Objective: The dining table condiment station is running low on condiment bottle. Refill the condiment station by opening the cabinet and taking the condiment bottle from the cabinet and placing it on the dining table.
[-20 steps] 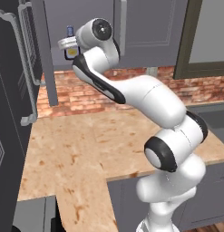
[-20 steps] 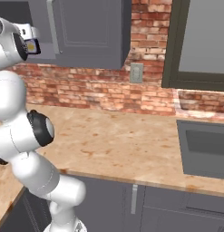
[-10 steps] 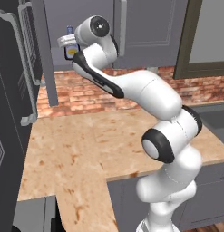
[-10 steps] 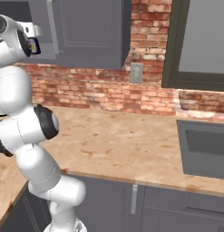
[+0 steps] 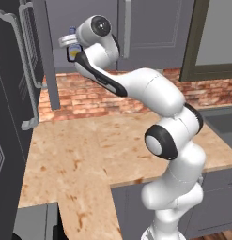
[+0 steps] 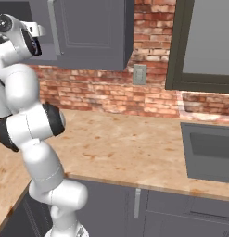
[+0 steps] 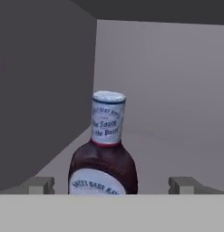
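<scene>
**kitchen_lurker:** So what's the room made of here? A brick backsplash [image 6: 97,99] can be seen running along the wall under the cabinet [image 6: 90,34], which is dark grey with panelled doors and a long silver bar handle [image 6: 53,25]. A wall outlet [image 6: 139,74] is set into the brick, and a dark-framed window [image 6: 206,44] is placed to the right of it.

**sim_tinkerer:** The surface [image 5: 89,150] is done in light beige with brown mottling, L-shaped, and nothing is seen sitting on the stretch in view. A dark sink [image 6: 211,148] is sunk into it at the right end. A tall black unit [image 5: 11,117] with curved grey handles is stood at the left, right against the surface's edge. Grey base cupboards [image 6: 125,208] are fitted below.

**kitchen_lurker:** And the bottle?

**sim_tinkerer:** The condiment bottle [image 7: 104,154] is stood upright inside the cabinet, on its floor, close to the left inner wall. A bluish cap, a printed neck band and an oval cream label are shown on a dark bulbous body. The fingers [image 7: 41,185] are held wide apart, one tip to each side of the bottle's body, and no contact can be made out. From the left base view the gripper [image 5: 70,44] is seen raised up at the cabinet opening, beside the swung-out door [image 5: 47,51].
</scene>
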{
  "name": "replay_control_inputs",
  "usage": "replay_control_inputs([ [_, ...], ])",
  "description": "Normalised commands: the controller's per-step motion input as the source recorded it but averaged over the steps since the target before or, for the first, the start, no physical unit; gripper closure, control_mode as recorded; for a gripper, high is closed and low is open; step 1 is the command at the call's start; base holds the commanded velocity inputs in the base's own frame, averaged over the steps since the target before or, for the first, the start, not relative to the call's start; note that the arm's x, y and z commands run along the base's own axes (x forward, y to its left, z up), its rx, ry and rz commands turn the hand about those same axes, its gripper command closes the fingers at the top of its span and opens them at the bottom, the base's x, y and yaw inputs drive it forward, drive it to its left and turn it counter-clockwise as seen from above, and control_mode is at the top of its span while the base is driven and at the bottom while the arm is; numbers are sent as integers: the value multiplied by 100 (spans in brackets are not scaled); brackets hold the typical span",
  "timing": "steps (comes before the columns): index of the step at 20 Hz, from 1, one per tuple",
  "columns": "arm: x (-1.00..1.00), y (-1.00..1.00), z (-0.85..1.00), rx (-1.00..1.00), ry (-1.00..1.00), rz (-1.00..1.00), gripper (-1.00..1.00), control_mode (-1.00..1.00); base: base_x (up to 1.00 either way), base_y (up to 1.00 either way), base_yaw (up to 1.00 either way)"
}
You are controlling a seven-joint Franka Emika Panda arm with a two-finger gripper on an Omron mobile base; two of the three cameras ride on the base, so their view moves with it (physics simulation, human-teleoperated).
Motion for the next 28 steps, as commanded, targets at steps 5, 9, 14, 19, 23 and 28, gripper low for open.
replay_control_inputs([
  [5,22,10,0,0,0,0,-100,-100,0,0,0],
  [9,18,6,0,0,0,0,-100,-100,0,0,0],
  [14,16,5,0,0,0,0,-100,-100,0,0,0],
  [19,16,4,0,0,0,0,-100,-100,0,0,0],
  [23,18,5,0,0,0,0,-100,-100,0,0,0],
  [28,21,8,0,0,0,0,-100,-100,0,0,0],
])
